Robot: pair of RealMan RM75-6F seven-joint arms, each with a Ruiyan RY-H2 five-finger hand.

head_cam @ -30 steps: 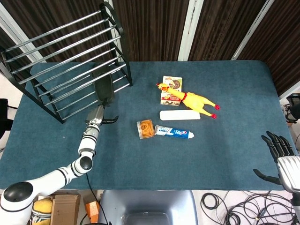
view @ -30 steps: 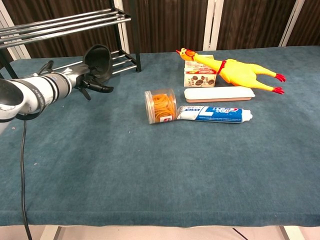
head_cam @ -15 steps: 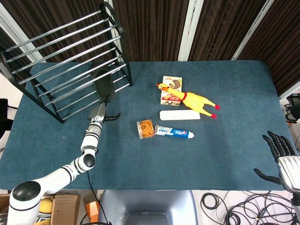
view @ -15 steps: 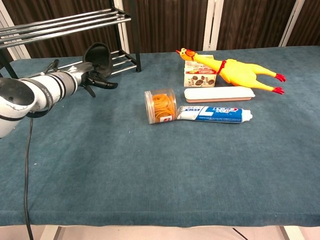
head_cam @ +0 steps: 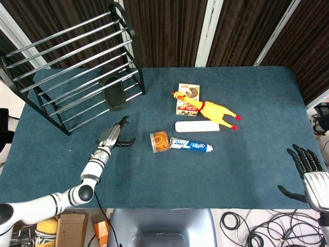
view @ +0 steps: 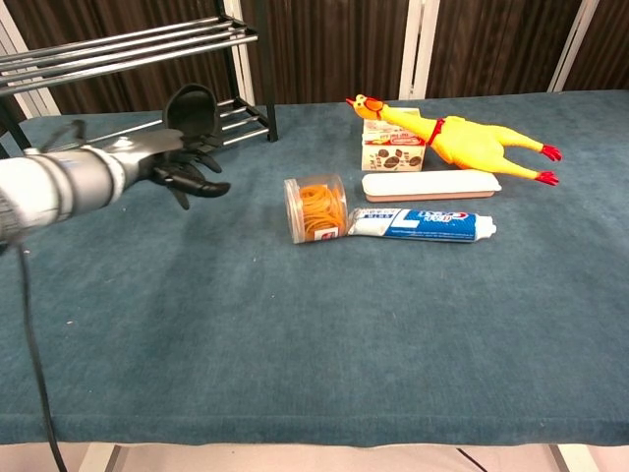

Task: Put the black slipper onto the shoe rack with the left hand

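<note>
- While most of the printing here is too small to read, the toothpaste tube has blue-and-red branding I can't make out for sure, and the snack box shows a red logo and cookie pictures, text unreadable.
- The black slipper sits on the lowest bars of the shoe rack, near the rack's right-hand post. From the head view its long axis runs roughly toward/away from the robot, crosswise over the bars. In the chest view it looks tipped up with the opening facing the camera.
- Left hand is over the table, apart from the slipper, fingers spread and nothing in them.
- Right hand is at the table's near right edge, fingers apart, holding nothing.
- Other stuff: a rubber chicken lying against the snack box, a long white case, and a clear tub of orange rubber bands next to the toothpaste.
</note>
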